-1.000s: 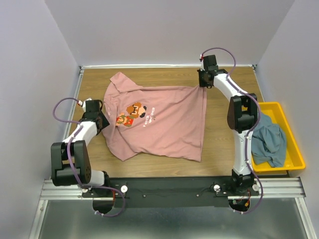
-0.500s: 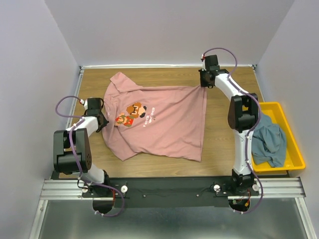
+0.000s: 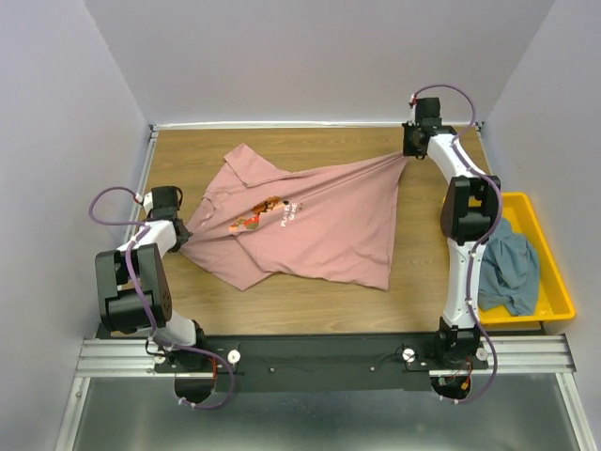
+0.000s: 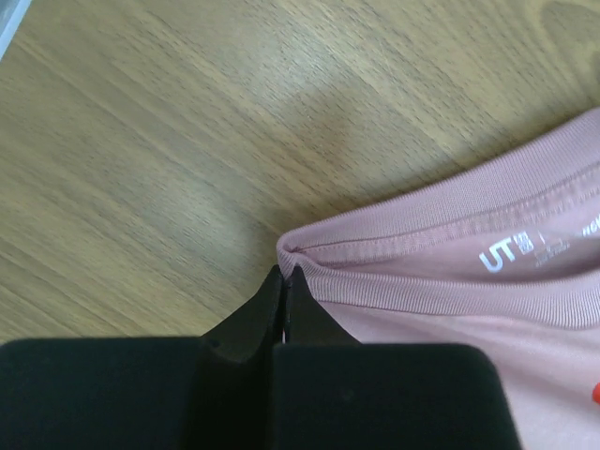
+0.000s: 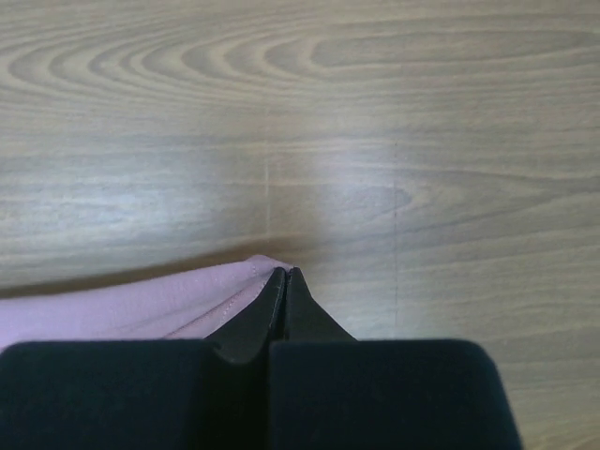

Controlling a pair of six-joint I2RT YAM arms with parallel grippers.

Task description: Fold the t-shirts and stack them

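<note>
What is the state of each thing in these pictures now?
pink t-shirt: unfolded, stretched between both grippers.
blue-grey t-shirt: crumpled, in the yellow bin.
left gripper: shut on the pink t-shirt's collar.
right gripper: shut on the pink t-shirt's edge.

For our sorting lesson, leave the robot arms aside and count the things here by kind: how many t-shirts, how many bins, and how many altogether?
T-shirts: 2 (pink t-shirt, blue-grey t-shirt)
Bins: 1 (yellow bin)
Total: 3
</note>
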